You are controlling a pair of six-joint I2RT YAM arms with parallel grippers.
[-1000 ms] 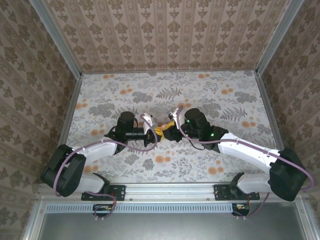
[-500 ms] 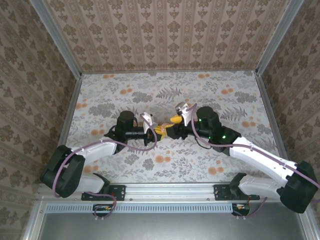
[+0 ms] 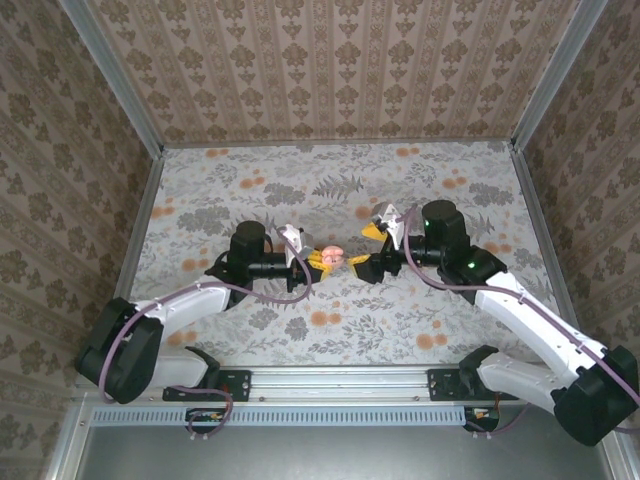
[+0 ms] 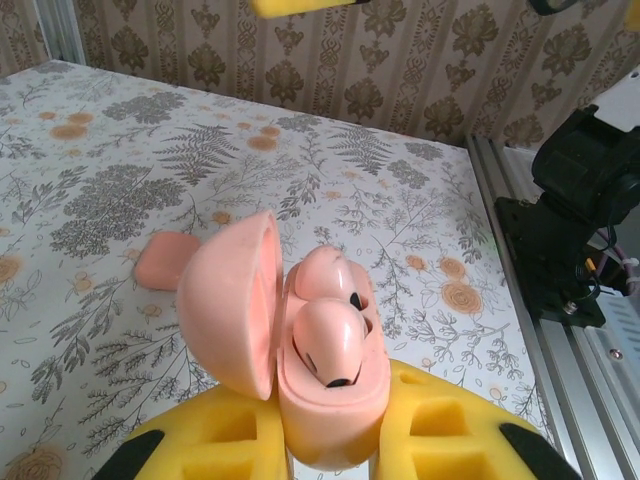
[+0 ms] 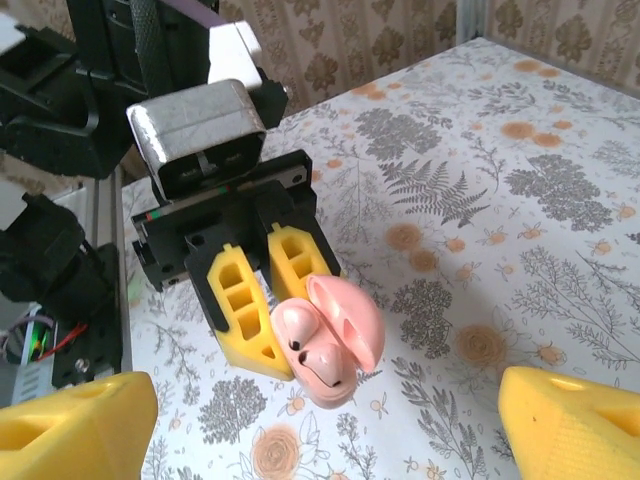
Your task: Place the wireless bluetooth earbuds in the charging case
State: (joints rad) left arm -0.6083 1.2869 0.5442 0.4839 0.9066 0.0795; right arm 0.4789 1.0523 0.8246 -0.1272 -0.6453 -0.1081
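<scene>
Two wireless bluetooth earbuds [image 4: 328, 340] sit in the wells of the charging case [image 4: 335, 425], one behind the other in the left wrist view, their salmon-pink domes standing proud of the rim; the lid [image 4: 232, 300] is swung open to the left on its hinge; the left gripper [image 4: 330, 445] is clamped tight on the case's lower body, a yellow finger [image 4: 215, 440] pressed against each side, with the open face turned toward the right arm; the right gripper [image 3: 366, 247] has its jaws spread wide with nothing between them, just beside the case but apart from it, facing the left gripper across the middle of the floral table [image 3: 300, 190]; from the right wrist, its yellow fingertips [image 5: 75, 425] sit in the bottom corners and the case lies between and beyond them; a small pink block [image 4: 165, 262] lies flat on the table behind the lid.
</scene>
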